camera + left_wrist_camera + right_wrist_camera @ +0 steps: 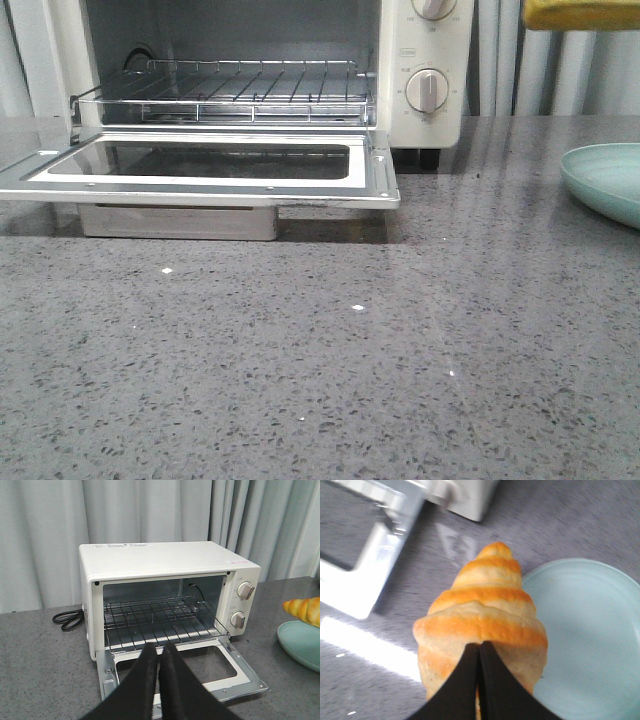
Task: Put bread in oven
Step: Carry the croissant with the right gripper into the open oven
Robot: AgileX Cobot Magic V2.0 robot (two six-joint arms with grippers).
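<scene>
The toaster oven (165, 585) stands with its glass door (200, 165) folded down flat and its wire rack (230, 92) bare. The right gripper (479, 652) is clamped on the bread (482, 615), held in the air above the pale green plate (590, 640) (nothing lies on it). The left gripper (159, 652) hovers before the door, fingers pressed together with nothing between them.

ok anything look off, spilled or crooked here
Nothing stands out. The oven door lies flat open with the rack level and bare. The right gripper holds the bread above the empty plate. Only a few pale specks dot the counter.
</scene>
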